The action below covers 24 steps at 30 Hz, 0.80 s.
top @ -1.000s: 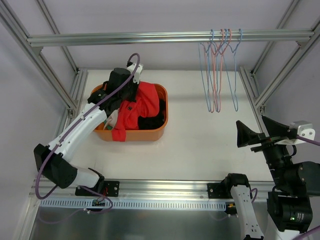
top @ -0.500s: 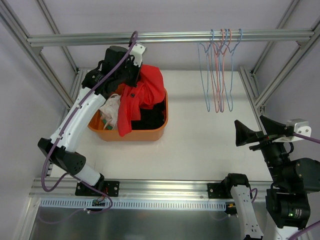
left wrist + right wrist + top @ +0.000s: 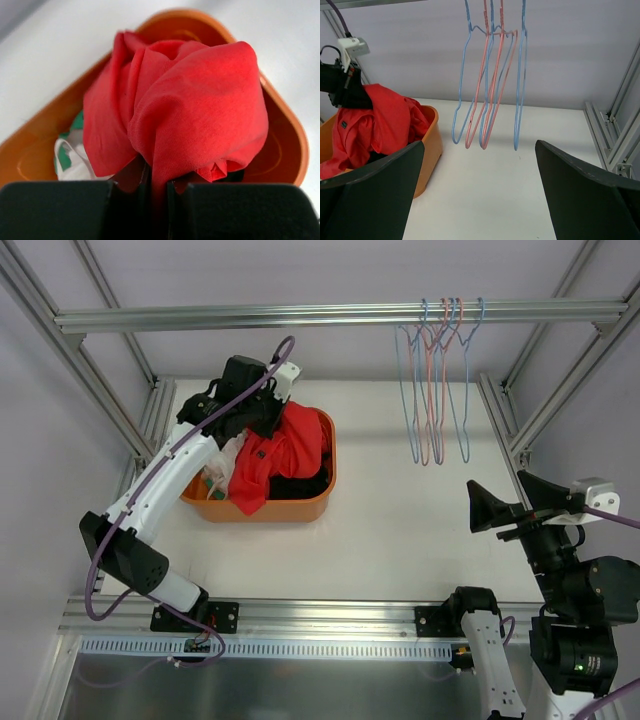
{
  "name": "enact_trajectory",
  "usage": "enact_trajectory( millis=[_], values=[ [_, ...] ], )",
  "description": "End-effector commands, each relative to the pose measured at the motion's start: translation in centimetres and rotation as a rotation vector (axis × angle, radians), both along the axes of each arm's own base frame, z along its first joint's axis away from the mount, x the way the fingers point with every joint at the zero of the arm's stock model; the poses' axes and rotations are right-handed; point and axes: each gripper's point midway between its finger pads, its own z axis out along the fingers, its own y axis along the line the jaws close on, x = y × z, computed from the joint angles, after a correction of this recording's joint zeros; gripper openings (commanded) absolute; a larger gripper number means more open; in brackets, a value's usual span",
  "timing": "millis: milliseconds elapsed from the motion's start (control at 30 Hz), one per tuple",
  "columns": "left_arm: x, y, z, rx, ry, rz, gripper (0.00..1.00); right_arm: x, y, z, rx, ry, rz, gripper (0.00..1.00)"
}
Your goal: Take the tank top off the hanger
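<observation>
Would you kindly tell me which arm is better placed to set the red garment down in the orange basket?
Left. The left pincer is shut on the red fabric garment, directly above the orange plastic basket. The right pincer is open and empty, far off to the right.

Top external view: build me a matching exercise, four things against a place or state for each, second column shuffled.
1. red garment
2. orange basket
3. wire hangers
4. right gripper

A. hanging bare from the overhead rail
B. open, holding nothing
C. pinched in the left gripper
D. standing on the table

Pairs: 1-C, 2-D, 3-A, 4-B
</observation>
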Motion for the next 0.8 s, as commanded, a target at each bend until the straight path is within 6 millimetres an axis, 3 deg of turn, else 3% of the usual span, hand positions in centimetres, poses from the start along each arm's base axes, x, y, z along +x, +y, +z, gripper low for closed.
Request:
enact_trajectory(
  millis=[0,200,333,433,600,700,767],
  values=[
    [-0.3,1.0,-3.1,0.037,0.063,0.059,0.0,-0.5,0.4,1.3,0.002,-0.062,0.019,0.99],
    [-1.3,1.9,-7.3,0.076,0.208,0.144,0.0,-0.6,0.7,1.1,-0.008,-0.065,0.036,0.99],
    [-2.0,3.3,-12.3,0.19,0.359,0.231,0.0,-0.6,0.8,0.7,-0.008,-0.067,0.045,1.0],
    [-1.8,4.4,-14.5,0.264,0.406,0.295,0.0,-0.4,0.9,0.3,-0.006,-0.059,0.053,0.99],
    [-2.1,2.9,-15.8,0.209,0.477,0.288,0.0,-0.3,1.4,0.0,0.001,-0.054,0.081,0.99],
    [-2.4,2.5,-17.7,0.21,0.537,0.3,0.0,0.1,1.8,-0.6,0.006,-0.035,0.105,0.99],
    [-2.4,2.6,-17.7,0.206,0.536,0.324,0.0,0.3,2.0,-0.9,0.007,-0.022,0.118,0.99]
  ],
)
